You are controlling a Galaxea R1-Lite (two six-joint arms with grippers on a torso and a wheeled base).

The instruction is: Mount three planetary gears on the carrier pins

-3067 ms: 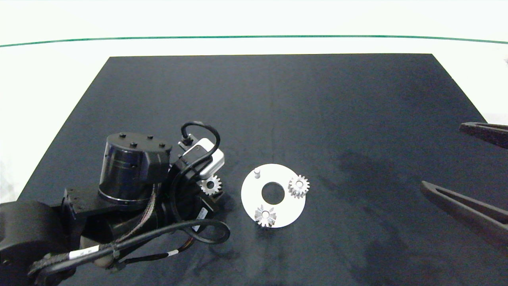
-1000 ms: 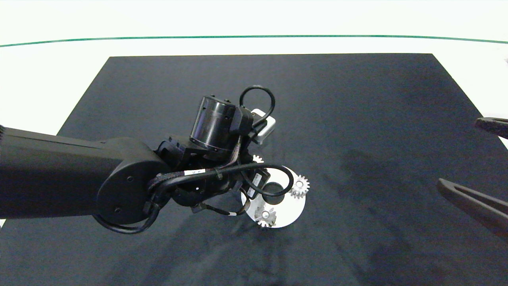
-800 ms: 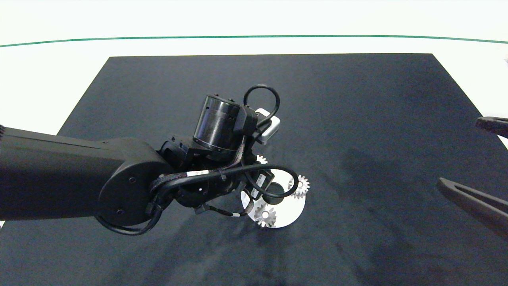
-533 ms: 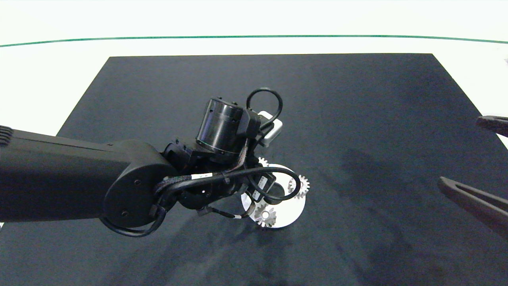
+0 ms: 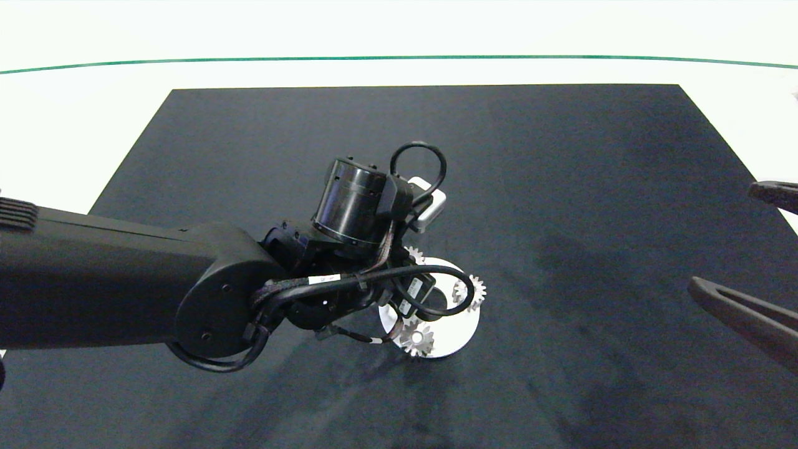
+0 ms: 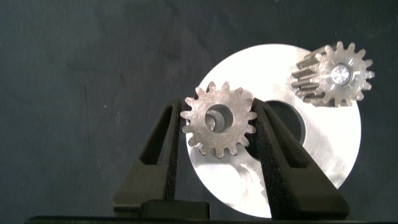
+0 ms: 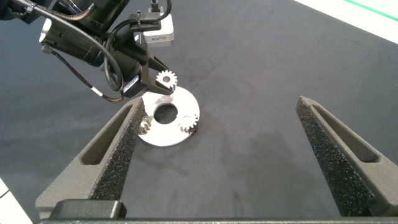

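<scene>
A white counter (image 5: 75, 100) carries a dark mat (image 5: 561, 187), and across the mat from the left reaches the big black left arm (image 5: 124, 293), by far the bulkiest thing here. Its left hand (image 6: 216, 122) is clenched on one planetary gear (image 6: 217, 119), a finger (image 6: 160, 146) pressing the teeth on either side, the gear's flat face and centre hole turned toward the wrist camera. Directly beneath that held gear lies the white disc (image 5: 464, 333), the gear hanging over the disc's rim at the side farthest from the robot; whether it touches the disc or a pin I cannot tell. Past the hand, on the same disc, a second gear (image 6: 332, 73) sits on its carrier pin (image 6: 339, 75), whose tip shows bright in the bore. A third gear (image 5: 417, 338) sits on the disc's near edge, just beside the arm's cable loop. The right hand (image 7: 224, 155) hangs well apart at the mat's right side, its fingers spread wide and released, grasping nothing.
</scene>
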